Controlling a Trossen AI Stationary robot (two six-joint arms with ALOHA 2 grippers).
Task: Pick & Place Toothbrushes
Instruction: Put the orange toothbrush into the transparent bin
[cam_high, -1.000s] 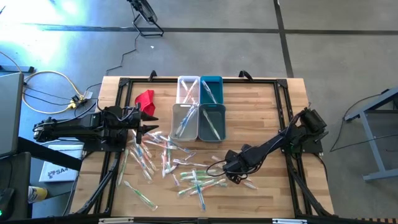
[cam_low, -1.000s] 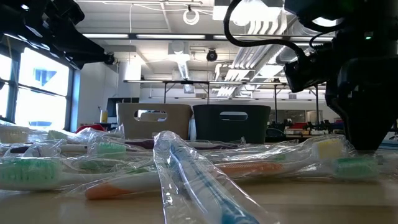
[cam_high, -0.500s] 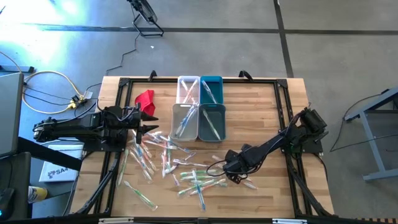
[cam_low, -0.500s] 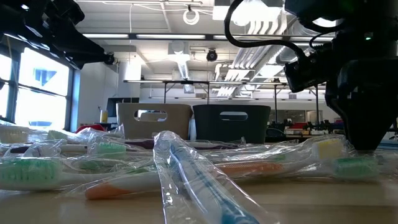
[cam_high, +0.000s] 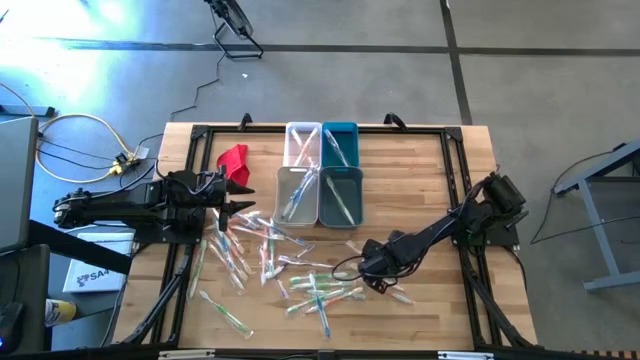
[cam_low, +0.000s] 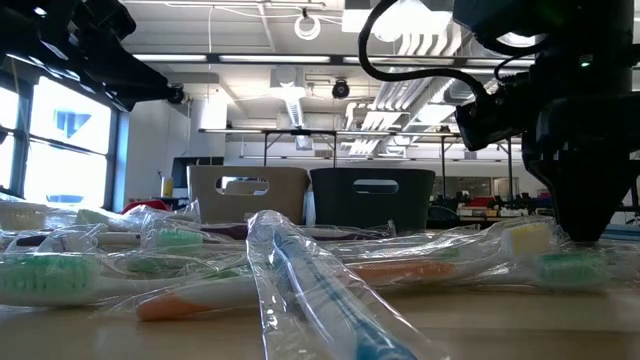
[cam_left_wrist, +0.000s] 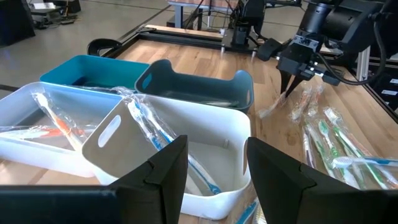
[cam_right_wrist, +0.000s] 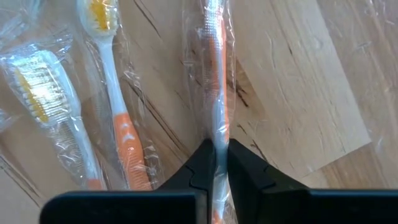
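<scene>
Orange and white inside its clear wrapper, one toothbrush (cam_right_wrist: 216, 93) lies flat on the wooden table (cam_high: 420, 190), at the right edge of the scattered pile of toothbrushes (cam_high: 285, 270). In the right wrist view its long axis runs straight away from the camera, in line with the arm's reach. The right gripper (cam_right_wrist: 216, 163) is down on it, its two fingers pressed together on the handle with only the brush between them. Beside it lie two more wrapped brushes with orange handles and yellow bristles, roughly parallel.

No brand or print can be read on the wrappers.

The four bins (cam_high: 320, 172) stand near the table's far edge, each holding at least one brush. The left gripper (cam_high: 228, 197) hovers beside them, fingers apart and empty, near a red cloth (cam_high: 234, 158).
</scene>
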